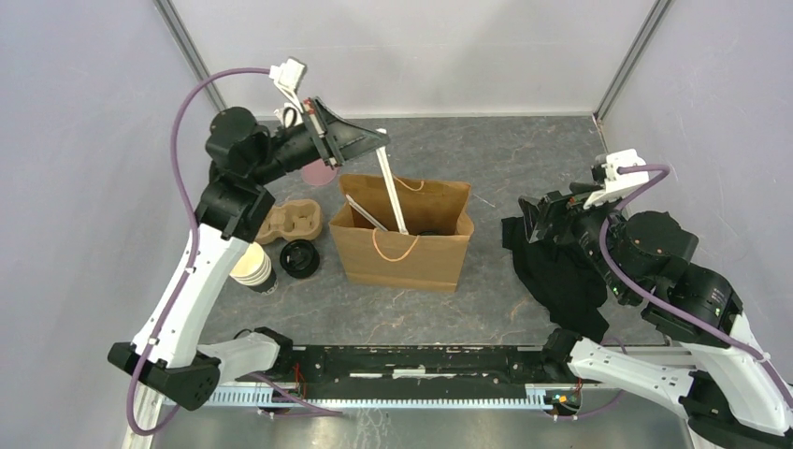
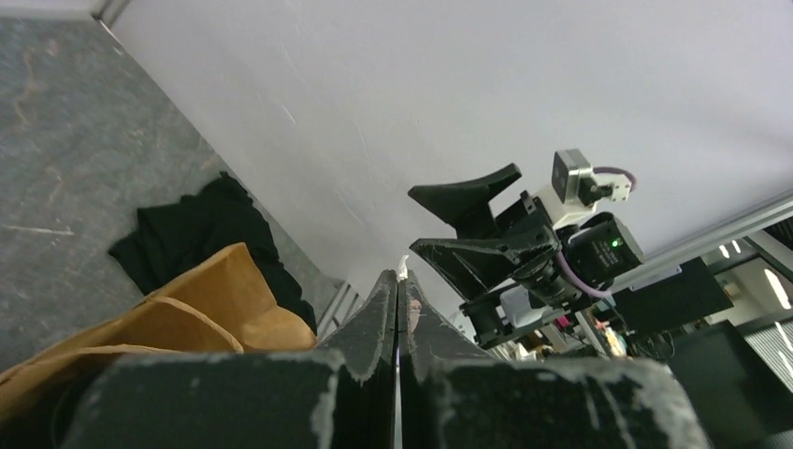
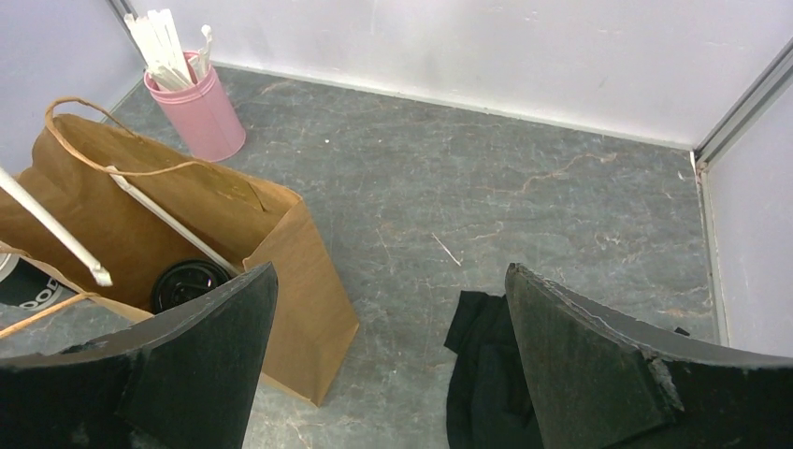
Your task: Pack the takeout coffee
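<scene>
The open brown paper bag point(image 1: 402, 245) stands mid-table. Inside it a takeout coffee with a black lid point(image 3: 187, 283) sits at the bottom, next to a white stick point(image 3: 168, 220) leaning on the wall. My left gripper point(image 1: 382, 140) hovers above the bag's back left edge, shut on a second white stick point(image 1: 393, 192) that slants down into the bag; only its tip point(image 2: 402, 266) peeks between the shut fingers. Unlidded dark cups with cream rims point(image 1: 253, 267) are stacked left of the bag beside a loose black lid point(image 1: 299, 258). My right gripper point(image 3: 388, 271) is open and holds nothing, right of the bag.
A cardboard cup carrier point(image 1: 291, 222) lies left of the bag. The pink cup of white sticks point(image 3: 198, 108) stands behind the bag, by the back wall. A crumpled black cloth point(image 1: 554, 271) lies under my right gripper. Walls close in on three sides.
</scene>
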Robot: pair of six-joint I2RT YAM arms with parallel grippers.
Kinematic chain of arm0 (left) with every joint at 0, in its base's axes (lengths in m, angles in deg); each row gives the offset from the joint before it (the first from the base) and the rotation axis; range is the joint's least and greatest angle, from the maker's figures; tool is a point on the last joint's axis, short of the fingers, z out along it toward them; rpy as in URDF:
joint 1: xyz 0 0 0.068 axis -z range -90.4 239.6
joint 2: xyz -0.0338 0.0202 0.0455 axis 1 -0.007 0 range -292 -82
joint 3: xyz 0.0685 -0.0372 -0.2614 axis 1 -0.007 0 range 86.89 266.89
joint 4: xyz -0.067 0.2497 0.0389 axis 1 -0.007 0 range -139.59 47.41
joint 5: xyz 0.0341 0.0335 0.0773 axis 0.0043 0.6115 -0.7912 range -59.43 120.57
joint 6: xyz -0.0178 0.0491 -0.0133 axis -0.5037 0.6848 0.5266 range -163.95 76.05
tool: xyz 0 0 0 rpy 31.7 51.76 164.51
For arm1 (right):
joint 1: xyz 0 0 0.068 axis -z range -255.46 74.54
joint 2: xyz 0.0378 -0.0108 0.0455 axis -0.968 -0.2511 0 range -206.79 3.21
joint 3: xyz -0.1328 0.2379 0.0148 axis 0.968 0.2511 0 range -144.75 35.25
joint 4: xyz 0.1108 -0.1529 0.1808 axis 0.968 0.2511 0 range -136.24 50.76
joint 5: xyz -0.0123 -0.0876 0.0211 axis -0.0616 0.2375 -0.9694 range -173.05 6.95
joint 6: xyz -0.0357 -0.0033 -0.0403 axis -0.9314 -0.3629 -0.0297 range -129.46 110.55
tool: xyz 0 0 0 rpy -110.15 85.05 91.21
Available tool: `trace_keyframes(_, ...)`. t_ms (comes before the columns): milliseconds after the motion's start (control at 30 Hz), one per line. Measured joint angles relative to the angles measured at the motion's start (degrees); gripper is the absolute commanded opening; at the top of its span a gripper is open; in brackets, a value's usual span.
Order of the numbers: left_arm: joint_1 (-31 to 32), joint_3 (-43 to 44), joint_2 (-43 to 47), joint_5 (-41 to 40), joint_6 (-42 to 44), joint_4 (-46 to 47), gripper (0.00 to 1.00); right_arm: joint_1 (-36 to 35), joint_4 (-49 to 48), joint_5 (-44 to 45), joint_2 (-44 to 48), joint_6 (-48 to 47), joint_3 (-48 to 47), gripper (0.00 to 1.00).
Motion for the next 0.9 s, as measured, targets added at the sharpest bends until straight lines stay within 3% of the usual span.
trace_keyframes(167,6.03,-4.28,0.00,-3.80,0.37,-0.48,0.05,0.00,2.56,-0.33,-1.66,2.03,-1.90,0.98)
trace_keyframes(300,8.11,-5.09,-0.04,-6.08,2.91,-4.76,0.53,0.00,3.45,-0.28,-2.25,2.82,-2.99,0.98)
trace_keyframes(433,8.15,-2.95,0.04,-10.60,6.64,-11.89,0.73,0.00,3.82,-0.15,-3.23,2.97,-4.76,0.98)
trace_keyframes(600,8.13,3.37,0.42,-16.48,11.21,-19.26,0.79,0.00,3.41,0.24,-4.87,1.99,-6.88,0.98)
trace_keyframes(900,8.11,12.35,3.43,-24.02,17.07,-23.34,0.84,0.00,1.90,1.36,-6.10,-0.70,-9.03,0.98)
